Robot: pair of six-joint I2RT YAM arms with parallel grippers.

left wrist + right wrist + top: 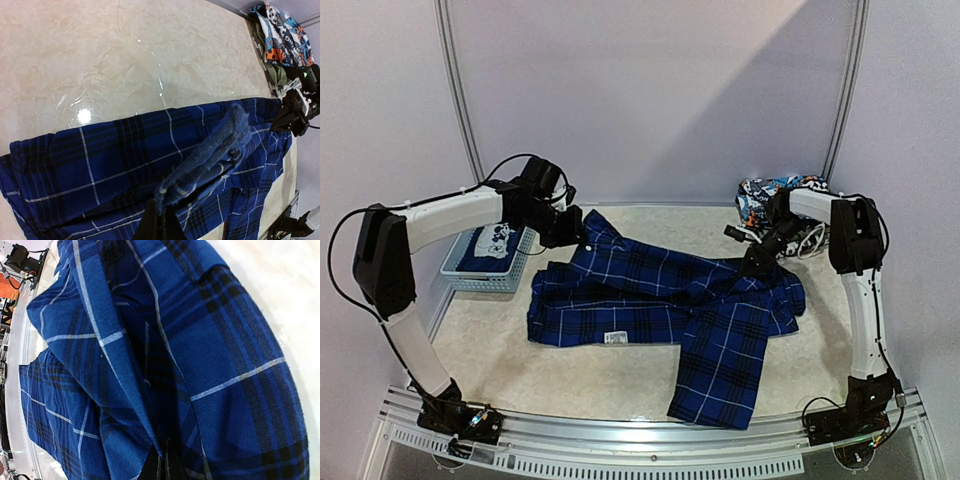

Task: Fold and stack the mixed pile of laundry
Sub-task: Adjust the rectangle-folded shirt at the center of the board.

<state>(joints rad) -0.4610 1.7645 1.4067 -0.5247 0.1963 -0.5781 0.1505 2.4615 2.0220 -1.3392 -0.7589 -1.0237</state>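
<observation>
A blue-and-black plaid shirt lies spread across the table, one sleeve trailing toward the front edge. At the shirt's far left corner, my left gripper is shut on a fold of its edge. In the left wrist view that pinched fold rises from between the dark fingers. My right gripper is shut on the plaid cloth at the shirt's right end; its fingers show only as dark tips under the fabric. More of the laundry pile, a colourful printed garment, sits at the back right.
A light-blue slotted basket stands at the left with a navy printed T-shirt in it. White cables lie by the right arm. Grey walls close the back and sides. A metal rail runs along the near edge.
</observation>
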